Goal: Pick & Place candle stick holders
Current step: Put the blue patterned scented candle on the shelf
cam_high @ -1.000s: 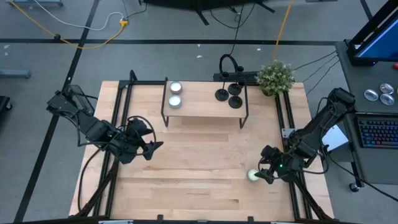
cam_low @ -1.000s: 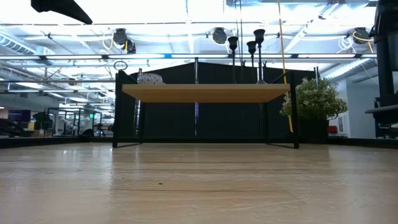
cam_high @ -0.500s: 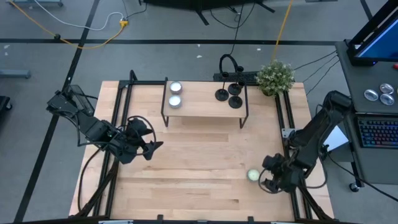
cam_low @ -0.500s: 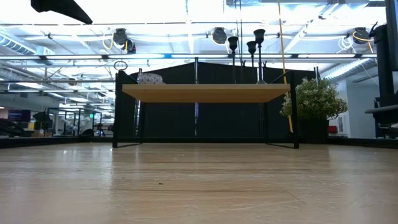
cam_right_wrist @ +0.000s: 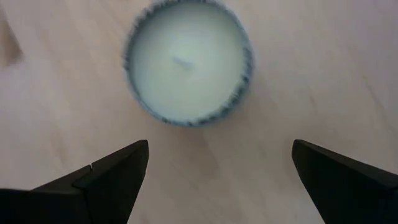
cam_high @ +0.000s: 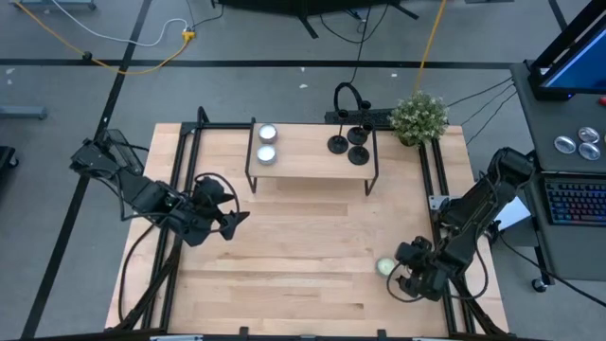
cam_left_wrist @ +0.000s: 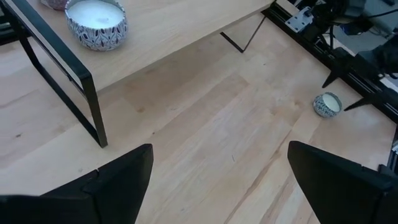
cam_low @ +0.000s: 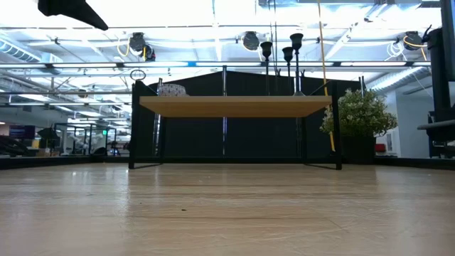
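Since a second ago the right gripper (cam_high: 409, 280) has come down toward the small candle tin (cam_high: 385, 267), with the tin standing just ahead of its jaws. Those jaws are spread wide and hold nothing; the wrist camera looks straight down on the tin's pale wax between the two fingertips (cam_right_wrist: 106, 174). The left gripper (cam_high: 227, 220) has barely stirred, waiting over the left half of the tabletop, jaws likewise wide and empty.

Well apart from both sets of jaws, the three candle stick holders (cam_high: 348, 147) stand clustered on the right end of the small raised shelf (cam_high: 312, 161), beyond a pair of candle tins (cam_high: 266, 143) at its left end. From the level camera their thin stems (cam_low: 288, 67) rise upright above the shelf board.

Each holder looks rigid and probably light, likely metal, so smooth and top-heavy enough to tip if nudged. Closing on the stem low down, near the disc base, seems the surest hold; neighbours stand close, so the jaws need a careful entry.
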